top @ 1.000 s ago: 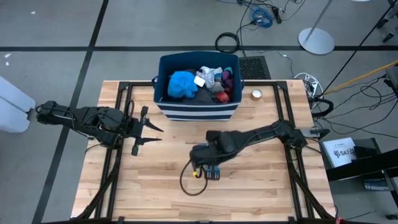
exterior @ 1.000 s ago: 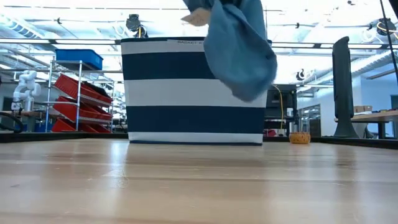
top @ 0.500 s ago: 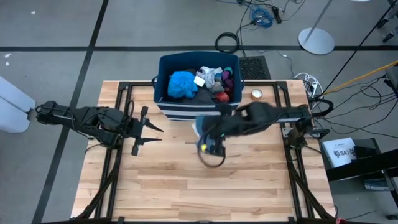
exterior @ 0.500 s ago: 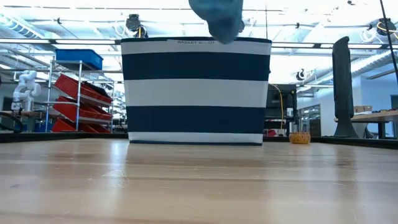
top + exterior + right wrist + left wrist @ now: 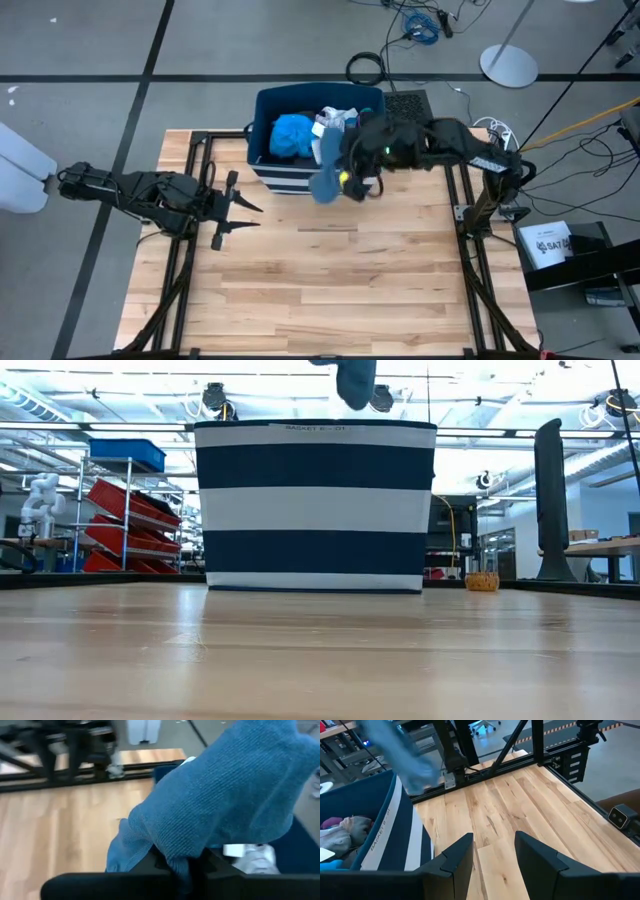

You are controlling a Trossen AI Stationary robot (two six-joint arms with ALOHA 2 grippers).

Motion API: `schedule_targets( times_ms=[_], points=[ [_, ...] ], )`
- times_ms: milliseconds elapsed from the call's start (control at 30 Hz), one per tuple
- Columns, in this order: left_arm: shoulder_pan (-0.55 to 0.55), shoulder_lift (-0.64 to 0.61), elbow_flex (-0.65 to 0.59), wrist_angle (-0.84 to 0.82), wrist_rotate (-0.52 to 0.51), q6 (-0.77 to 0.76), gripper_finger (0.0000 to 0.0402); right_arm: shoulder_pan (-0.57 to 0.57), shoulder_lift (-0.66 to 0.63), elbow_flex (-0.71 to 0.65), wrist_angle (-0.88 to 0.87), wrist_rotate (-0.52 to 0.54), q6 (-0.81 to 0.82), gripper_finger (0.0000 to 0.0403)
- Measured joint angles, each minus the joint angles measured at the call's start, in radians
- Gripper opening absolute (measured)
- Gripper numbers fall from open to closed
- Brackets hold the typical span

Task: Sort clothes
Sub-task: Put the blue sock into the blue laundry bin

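While the left gripper (image 5: 243, 214) just sits over the left side of the table (image 5: 330, 290) with its fingers spread apart and nothing between them, the right gripper (image 5: 350, 181) is up at the front edge of the striped bin (image 5: 262, 170), pinching a grey-blue sock (image 5: 327, 170). The sock hangs off the fingers right over the bin's front wall, and from table level only its toe (image 5: 354, 382) pokes into view above the rim. In the right wrist view the sock (image 5: 225, 800) is bunched between the fingers. The rest of the clothes sit in the bin: a bright blue top (image 5: 293, 134), plus white, grey and red bits (image 5: 346, 130) beside it.
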Motion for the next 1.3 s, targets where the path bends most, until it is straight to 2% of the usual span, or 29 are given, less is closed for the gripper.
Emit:
schedule_targets(
  times_ms=[300, 667, 1100, 1300],
  points=[
    [0.000, 0.000, 0.000, 0.000, 0.000, 0.000, 0.0155, -0.194, -0.002, 0.000, 0.064, -0.001, -0.006, 0.0008],
    [0.000, 0.000, 0.000, 0.000, 0.000, 0.000, 0.0155, -0.409, -0.002, -0.003, 0.068, 0.000, 0.078, 0.0009],
    [0.000, 0.000, 0.000, 0.000, 0.000, 0.000, 0.0155, -0.518, 0.000, -0.167, 0.092, 0.000, 0.159, 0.0009],
    [0.000, 0.000, 0.000, 0.000, 0.000, 0.001, 0.0155, -0.529, 0.000, -0.211, 0.091, -0.001, 0.175, 0.0028]
  ],
)
